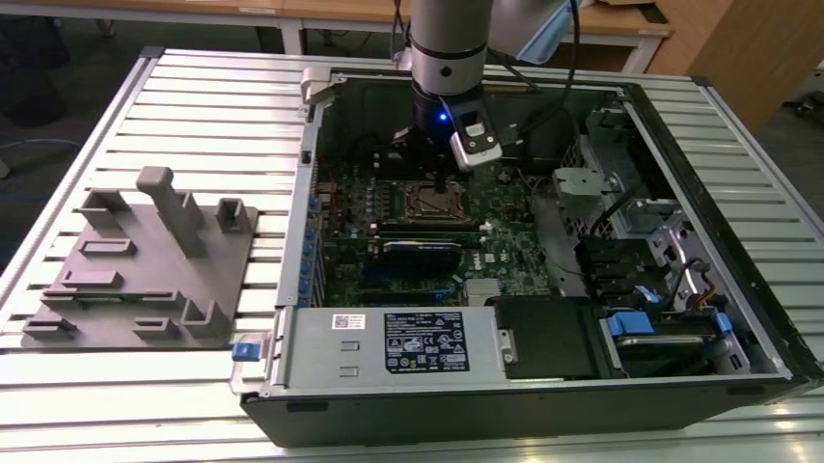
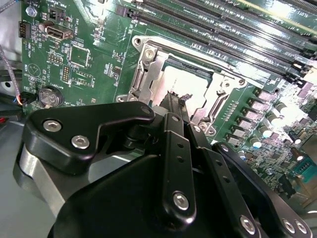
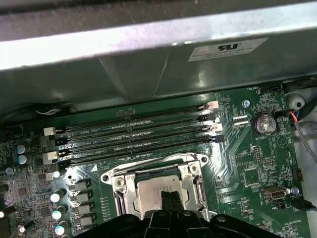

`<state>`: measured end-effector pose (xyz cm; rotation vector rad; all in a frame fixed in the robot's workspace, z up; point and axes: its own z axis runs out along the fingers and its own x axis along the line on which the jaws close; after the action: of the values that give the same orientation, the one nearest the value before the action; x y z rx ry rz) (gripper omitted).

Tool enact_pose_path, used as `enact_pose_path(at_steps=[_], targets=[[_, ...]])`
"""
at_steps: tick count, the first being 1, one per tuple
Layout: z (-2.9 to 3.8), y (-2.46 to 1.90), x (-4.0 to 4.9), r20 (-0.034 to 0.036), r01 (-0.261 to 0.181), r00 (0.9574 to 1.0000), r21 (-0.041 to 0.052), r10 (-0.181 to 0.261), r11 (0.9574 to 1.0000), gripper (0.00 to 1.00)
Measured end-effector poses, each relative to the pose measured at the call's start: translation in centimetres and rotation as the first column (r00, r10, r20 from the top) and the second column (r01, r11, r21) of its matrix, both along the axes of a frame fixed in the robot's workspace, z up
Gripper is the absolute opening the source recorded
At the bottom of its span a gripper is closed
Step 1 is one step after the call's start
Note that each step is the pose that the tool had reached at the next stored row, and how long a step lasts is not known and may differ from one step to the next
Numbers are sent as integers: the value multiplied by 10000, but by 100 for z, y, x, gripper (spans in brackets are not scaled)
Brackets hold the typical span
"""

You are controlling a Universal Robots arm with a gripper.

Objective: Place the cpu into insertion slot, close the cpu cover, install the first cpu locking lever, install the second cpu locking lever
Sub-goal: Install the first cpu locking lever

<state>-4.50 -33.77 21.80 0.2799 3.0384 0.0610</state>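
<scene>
**Position.** The end effector (image 1: 442, 183) stands over the insertion slot (image 1: 435, 201), which sits just past the middle of the open computer case (image 1: 721, 241) toward ten o'clock in the exterior view. Its fingers (image 3: 161, 197) are clenched together with nothing seen between them. Their tips are on or just above the cpu (image 3: 148, 186), which lies flat in the slot. The cpu cover (image 3: 198, 187) appears to lie down around the chip. I cannot tell whether either locking lever is latched.

**Risks.**
- If the tips press off-centre, the chip may tilt and bend the contacts beneath it.
- If the chip is not fully seated, forcing a lever could jam the cover or skew the chip.
- A sideways slip of the narrow tips could scrape the circuit board (image 3: 247, 163) or strike the memory slots (image 3: 133, 136) beside the socket.

**Materials and shapes.**
- The chip is a flat square with a pale, matt metal top.
- The cover is a thin, bright steel frame with a square cut-out.
- The board is glossy green, studded with small cylindrical capacitors.
- The memory slots are long, black plastic.
- The end effector is black, with bolted links.
- At nine o'clock of the case, a grey moulded fixture block (image 1: 142, 260) rests on the ribbed aluminium desk (image 1: 206, 96).
</scene>
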Motion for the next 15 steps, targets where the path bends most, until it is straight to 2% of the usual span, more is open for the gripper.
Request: enact_pose_path(at_steps=[4,8,10,11,15], targets=[[41,0,0,0,0,10000,-1,0,10000,11],[47,0,0,0,0,10000,0,0,10000,11],[47,0,1,-40,-2,10000,-1,2,10000,11],[47,0,1,-100,-1,9999,-2,1,10000,11],[47,0,0,-111,1,9999,-2,-1,10000,11]])
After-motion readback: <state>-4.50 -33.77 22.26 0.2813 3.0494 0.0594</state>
